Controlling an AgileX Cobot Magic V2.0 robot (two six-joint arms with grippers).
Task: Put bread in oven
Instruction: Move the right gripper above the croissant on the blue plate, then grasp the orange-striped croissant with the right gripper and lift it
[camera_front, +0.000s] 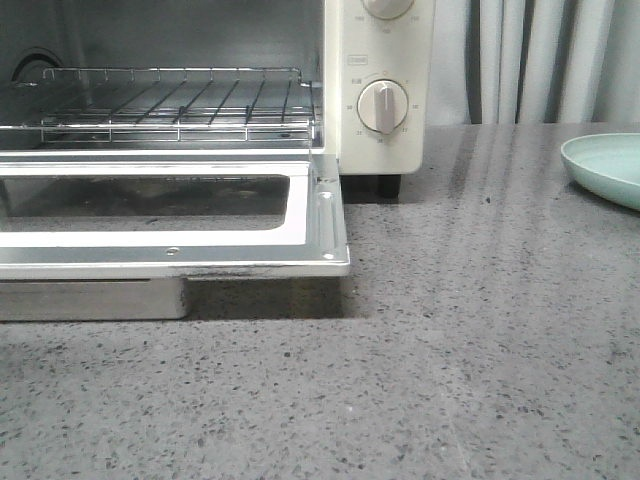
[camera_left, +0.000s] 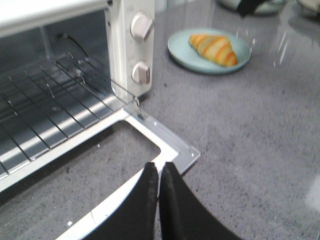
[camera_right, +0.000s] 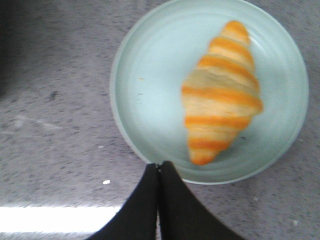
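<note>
The bread (camera_right: 220, 95), a golden-brown croissant roll with cream stripes, lies on a pale green plate (camera_right: 150, 75); it also shows in the left wrist view (camera_left: 214, 47). The cream-white oven (camera_front: 385, 80) stands at the left with its glass door (camera_front: 320, 215) folded down flat and its wire rack (camera_front: 170, 105) bare. My right gripper (camera_right: 159, 165) is shut and empty, above the plate's rim beside the bread. My left gripper (camera_left: 158, 166) is shut and empty, above the open door's corner (camera_left: 187, 152). Neither gripper shows in the front view.
Grey speckled countertop (camera_front: 450, 350) spreads in front of and to the right of the oven. The plate's edge (camera_front: 605, 165) shows at the far right in the front view. Pale curtains (camera_front: 540, 60) hang behind. A dark object (camera_left: 247, 6) stands beyond the plate.
</note>
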